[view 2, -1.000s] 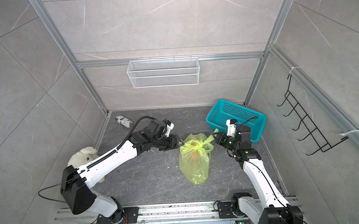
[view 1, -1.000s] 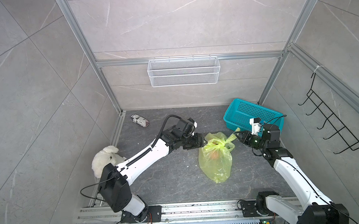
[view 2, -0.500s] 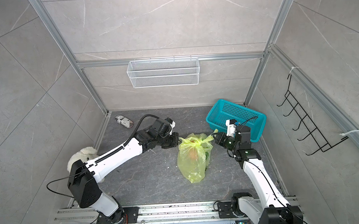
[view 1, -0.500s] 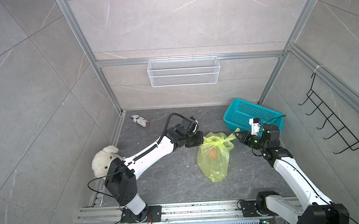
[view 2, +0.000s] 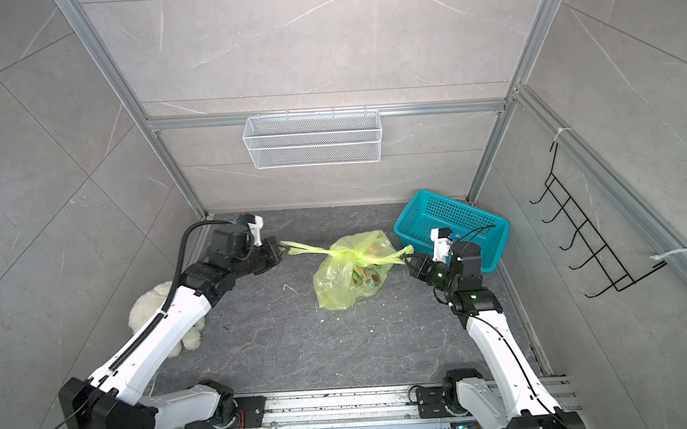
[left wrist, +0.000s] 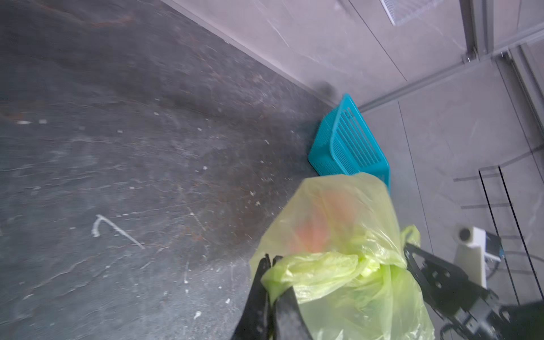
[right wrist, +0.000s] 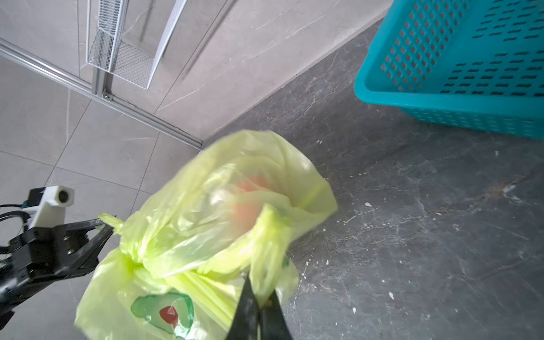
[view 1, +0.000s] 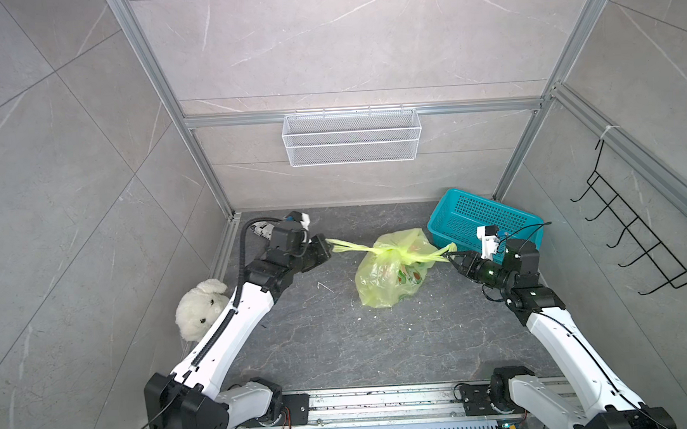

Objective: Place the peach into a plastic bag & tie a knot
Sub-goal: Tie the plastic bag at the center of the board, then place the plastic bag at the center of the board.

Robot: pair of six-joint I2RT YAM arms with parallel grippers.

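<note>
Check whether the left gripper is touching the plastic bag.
Touching. In the left wrist view the left gripper is shut on the plastic bag, its strap pinched between the jaws.

A: How is the scene lit?
B: Both top views are evenly and brightly lit by diffuse light; only faint, soft shadows are cast on the dark floor [view 1: 340, 344].
A: And sharpness?
B: The top views are rendered crisply, though the frame posts [view 1: 154, 80] are splayed towards the edges. In both wrist views the plastic bag [left wrist: 338, 212] is smeared by motion blur; in the left wrist view the teal basket [left wrist: 353, 147] is softened too.
</note>
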